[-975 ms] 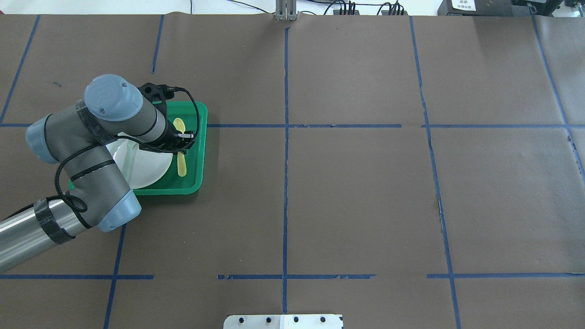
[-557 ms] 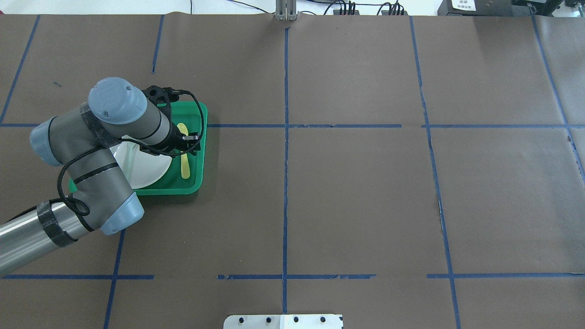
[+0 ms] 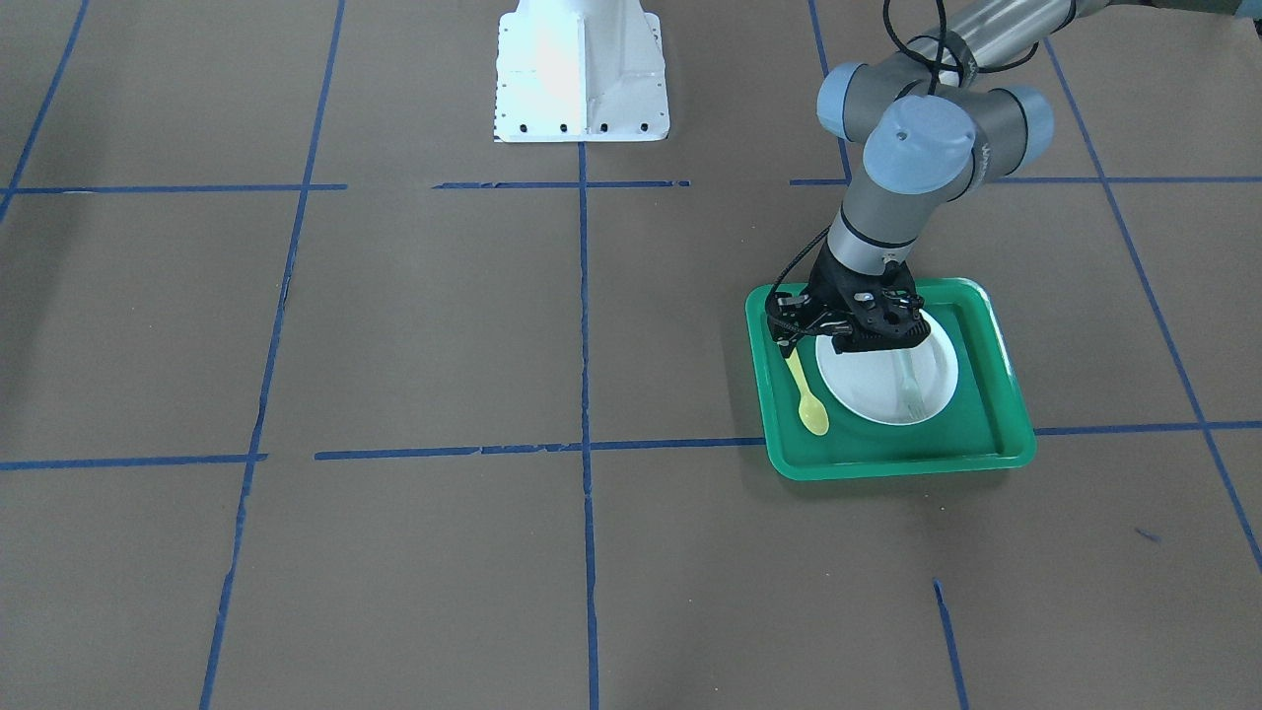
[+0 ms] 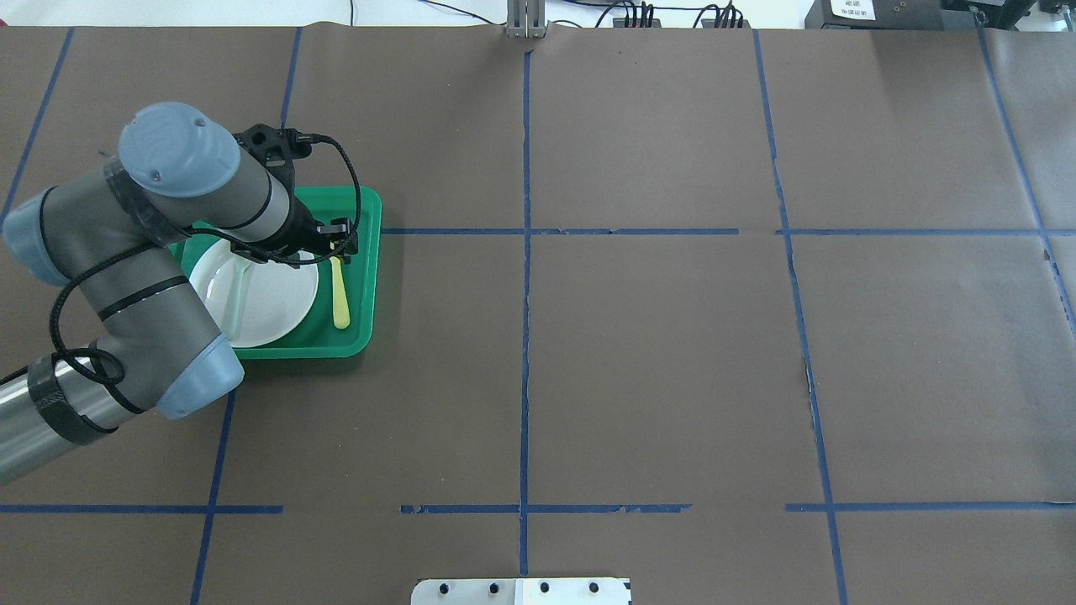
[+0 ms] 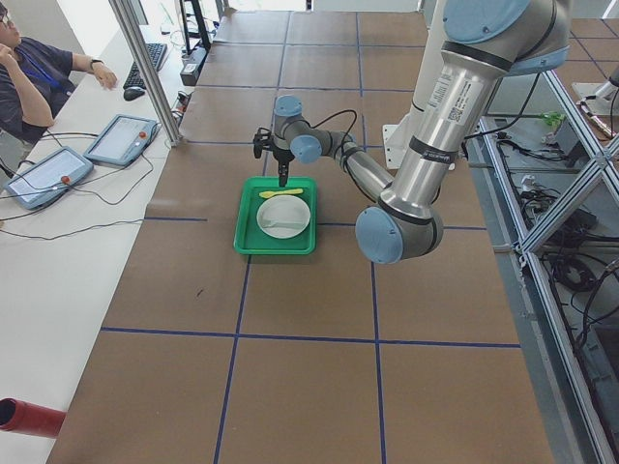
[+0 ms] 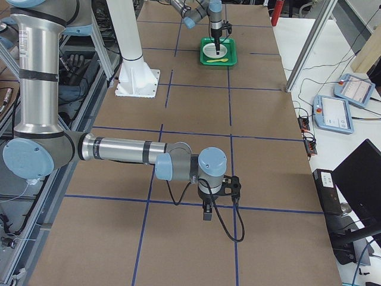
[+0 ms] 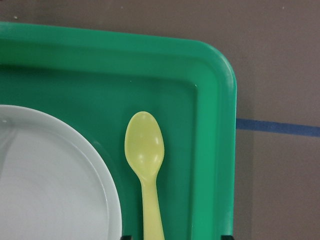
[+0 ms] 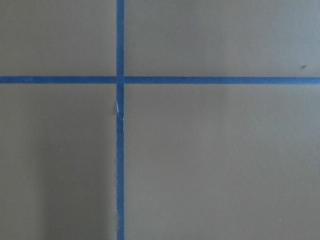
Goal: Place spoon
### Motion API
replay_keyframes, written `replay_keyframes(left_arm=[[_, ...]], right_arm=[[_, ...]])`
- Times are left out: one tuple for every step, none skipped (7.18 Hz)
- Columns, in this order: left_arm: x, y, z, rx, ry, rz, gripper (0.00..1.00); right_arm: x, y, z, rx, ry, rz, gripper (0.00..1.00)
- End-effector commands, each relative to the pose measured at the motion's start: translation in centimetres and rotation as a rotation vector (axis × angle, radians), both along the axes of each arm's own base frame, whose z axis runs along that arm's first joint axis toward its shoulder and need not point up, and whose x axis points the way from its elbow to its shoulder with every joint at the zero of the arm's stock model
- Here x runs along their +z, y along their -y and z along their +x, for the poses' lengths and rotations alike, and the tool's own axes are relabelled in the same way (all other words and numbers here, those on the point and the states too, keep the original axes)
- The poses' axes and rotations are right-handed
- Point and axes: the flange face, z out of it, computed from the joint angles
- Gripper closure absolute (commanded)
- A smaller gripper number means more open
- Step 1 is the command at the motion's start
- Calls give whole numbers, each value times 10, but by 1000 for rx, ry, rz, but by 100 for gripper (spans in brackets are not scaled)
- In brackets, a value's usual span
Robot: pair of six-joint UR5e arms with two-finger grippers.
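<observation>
The small yellow spoon point(image 7: 144, 150) lies flat in the green tray point(image 7: 212, 100), just beside the white plate point(image 7: 50, 180), bowl toward the far side. It also shows in the front view point(image 3: 806, 394) and the overhead view point(image 4: 339, 294). My left gripper point(image 3: 806, 340) hangs open just above the spoon's handle, one finger on each side, holding nothing. In the overhead view the left gripper point(image 4: 338, 239) covers the spoon's bowl. My right gripper point(image 6: 206, 213) shows only in the right side view, far from the tray; I cannot tell whether it is open or shut.
A pale grey-green fork point(image 3: 909, 387) lies on the plate point(image 3: 887, 380). The tray point(image 4: 361, 336) sits on the brown, blue-taped table at my left. The white robot base point(image 3: 580, 74) stands at the near edge. An operator point(image 5: 34, 82) sits beyond the far edge.
My left gripper has lifted off the spoon and drawn back a little toward the far side. The left elbow swung to the view's left. The spoon stays lying in the tray.
</observation>
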Motion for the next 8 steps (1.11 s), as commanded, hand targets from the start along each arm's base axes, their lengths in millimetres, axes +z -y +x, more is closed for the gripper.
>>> replay_keyframes(left_arm=[[20,14,-72,64,26,27,0],[54,26,-124,123,74,64,0],[91,38,-186,207,167,130,0],[130,44,-254,296,248,172,0],[167,43,-331,379,304,189,0],[218,14,-397,339,210,69,0],[261,-21,-454,246,75,-5,0],[290,-38,-474,298,55,47,0]], right_arm=[[0,0,0,0,0,1,0],[0,0,0,0,0,1,0],[-1,1,0,0,0,3,0],[0,0,0,0,0,1,0],[0,0,0,0,0,1,0],[-1,1,0,0,0,3,0],[-1,1,0,0,0,1,0],[-1,1,0,0,0,1,0]])
